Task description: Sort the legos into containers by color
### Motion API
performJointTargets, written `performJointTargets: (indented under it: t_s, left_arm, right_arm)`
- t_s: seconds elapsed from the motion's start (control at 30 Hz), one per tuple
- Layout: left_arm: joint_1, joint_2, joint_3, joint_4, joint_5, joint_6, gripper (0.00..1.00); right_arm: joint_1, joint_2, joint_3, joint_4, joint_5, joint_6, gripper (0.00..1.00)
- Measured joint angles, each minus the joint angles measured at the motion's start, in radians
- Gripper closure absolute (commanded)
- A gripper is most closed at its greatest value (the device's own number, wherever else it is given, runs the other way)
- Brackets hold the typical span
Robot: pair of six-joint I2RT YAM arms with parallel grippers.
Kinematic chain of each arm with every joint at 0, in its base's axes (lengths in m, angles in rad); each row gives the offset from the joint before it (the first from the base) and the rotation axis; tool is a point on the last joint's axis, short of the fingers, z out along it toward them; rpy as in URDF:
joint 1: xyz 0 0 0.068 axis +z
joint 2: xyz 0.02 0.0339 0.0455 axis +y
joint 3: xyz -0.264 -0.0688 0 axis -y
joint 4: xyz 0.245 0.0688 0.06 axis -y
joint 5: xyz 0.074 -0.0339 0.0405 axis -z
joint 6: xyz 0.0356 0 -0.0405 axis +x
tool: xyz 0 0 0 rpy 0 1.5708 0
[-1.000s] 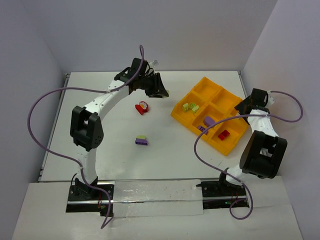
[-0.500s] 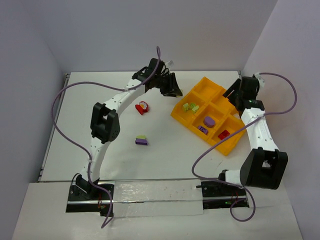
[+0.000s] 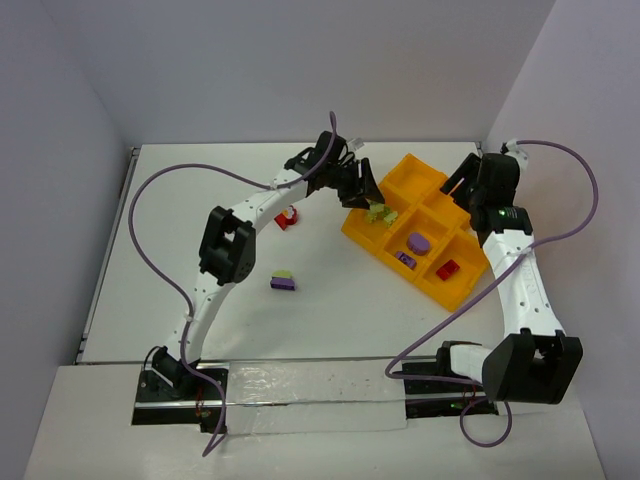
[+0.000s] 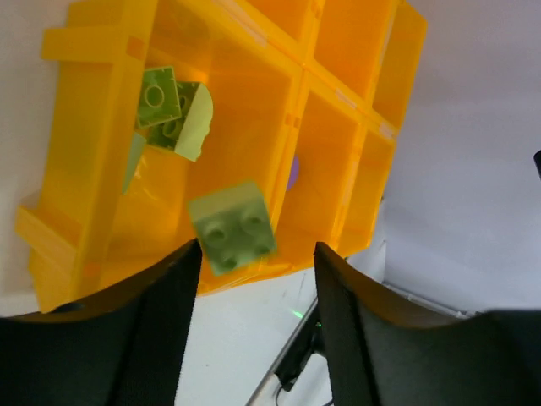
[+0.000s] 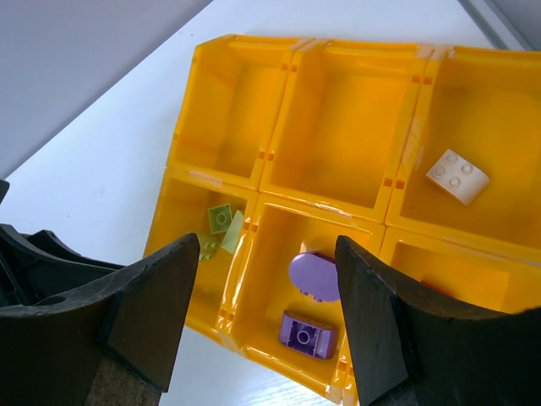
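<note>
A pale green brick [image 4: 231, 227] sits between the left arm's two fingers [image 4: 144, 338], studs towards the wrist camera, directly over the orange-yellow tray [image 3: 371, 238]. The left jaws stand wider than the brick, with a clear gap on its right side. I cannot tell whether it touches the other finger.

Below it, in the tray's corner compartment nearest the left arm [image 3: 262, 205], lie several green bricks [image 4: 171, 112] bunched against one wall. The next compartment along holds a round purple piece [image 5: 313, 275] and a small purple brick [image 5: 304, 332], close to each other. A red brick [image 3: 447, 269] lies in the compartment beyond that. In the far row a pale cream brick [image 5: 456, 176] lies alone, and two neighbouring far-row compartments show only bare floor in the right wrist view.

Out on the bench [image 3: 330, 300], a red clump [image 3: 288, 216] lies partly hidden behind the left arm. A purple-and-green clump [image 3: 283, 281] lies nearer the arm bases, well apart from the tray.

The right arm [image 3: 515, 270] reaches over the tray's far right side. The right jaws are wide, fingers [image 5: 139, 317] apart with nothing between them.
</note>
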Motion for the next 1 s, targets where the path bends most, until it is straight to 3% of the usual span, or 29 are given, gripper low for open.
performJointTargets:
  t_s: [0.1, 0.33, 0.53, 0.63, 0.7, 0.83, 1.0]
  left_arm:
    - [-0.003, 0.000, 0.003, 0.002, 0.002, -0.009, 0.22]
    - [-0.005, -0.027, -0.010, -0.043, -0.060, 0.040, 0.25]
    - [0.042, -0.319, -0.333, -0.112, -0.291, 0.134, 0.20]
    - [0.119, -0.467, -0.464, -0.124, -0.420, 0.173, 0.01]
    - [0.176, -0.517, -0.502, -0.130, -0.502, 0.196, 0.01]
    - [0.245, -0.513, -0.511, -0.158, -0.647, 0.235, 0.01]
    - [0.246, -0.433, -0.512, -0.204, -0.726, 0.269, 0.01]
  right_arm:
    - [0.000, -0.004, 0.000, -0.009, 0.000, -0.006, 0.27]
    - [0.005, -0.004, -0.002, -0.013, -0.001, -0.009, 0.27]
    - [0.014, -0.006, -0.002, -0.013, -0.003, -0.013, 0.27]
    - [0.023, -0.008, -0.008, -0.008, -0.005, -0.012, 0.27]
    - [0.037, -0.008, -0.016, -0.007, -0.006, -0.012, 0.27]
    - [0.073, -0.003, -0.019, -0.007, -0.008, -0.011, 0.27]
    - [0.152, 0.041, -0.003, -0.008, -0.009, -0.020, 0.27]
